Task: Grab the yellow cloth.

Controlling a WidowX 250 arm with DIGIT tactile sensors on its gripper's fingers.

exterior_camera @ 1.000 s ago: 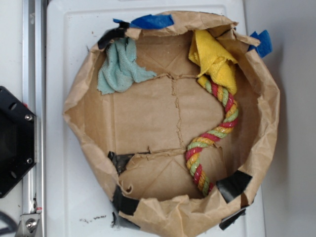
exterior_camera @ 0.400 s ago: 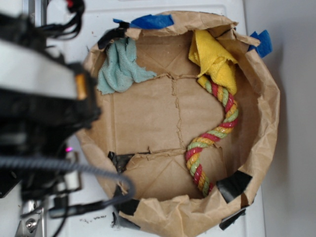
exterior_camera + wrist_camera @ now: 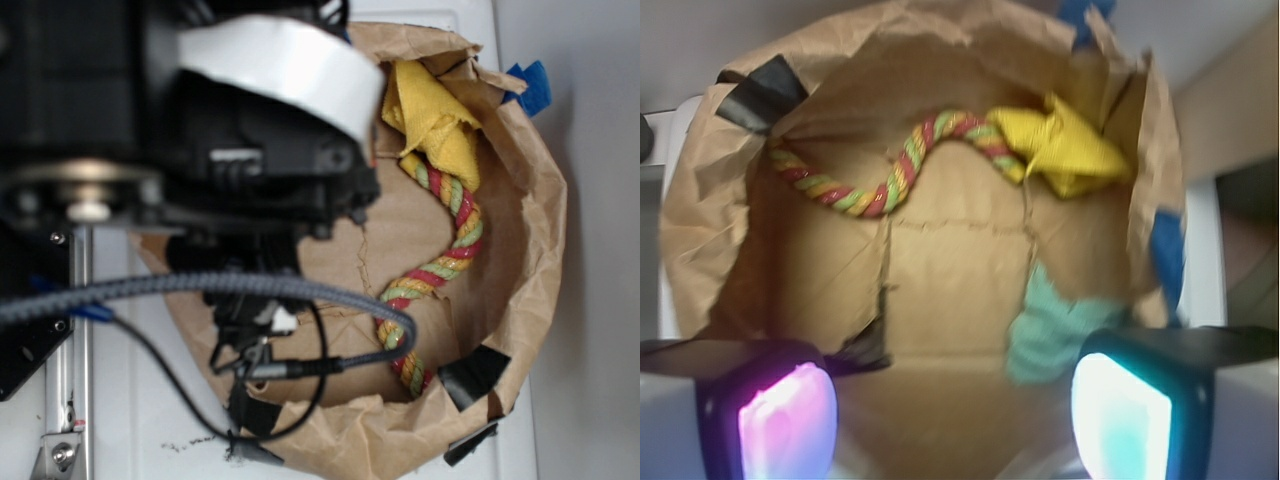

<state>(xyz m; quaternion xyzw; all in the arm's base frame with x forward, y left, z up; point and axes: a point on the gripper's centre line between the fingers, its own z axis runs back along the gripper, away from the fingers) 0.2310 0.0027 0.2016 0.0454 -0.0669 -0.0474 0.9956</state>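
The yellow cloth (image 3: 432, 118) lies crumpled against the back right wall of the brown paper basin (image 3: 530, 250); in the wrist view the yellow cloth (image 3: 1065, 150) sits at upper right. My gripper (image 3: 955, 425) stands open at the bottom of the wrist view, its glowing pads (image 3: 788, 420) wide apart with nothing between them, well short of the cloth. In the exterior view the arm (image 3: 190, 130) covers the basin's left half and hides the fingers.
A red, yellow and green twisted rope (image 3: 440, 265) runs from the cloth's lower edge down the right side. A pale teal cloth (image 3: 1050, 330) lies close to my right pad. Black tape (image 3: 475, 375) and blue tape (image 3: 530, 85) patch the rim.
The arm has swung in from the left and now covers the basin's left half and the teal cloth in the exterior view. The cloths and rope have not moved.
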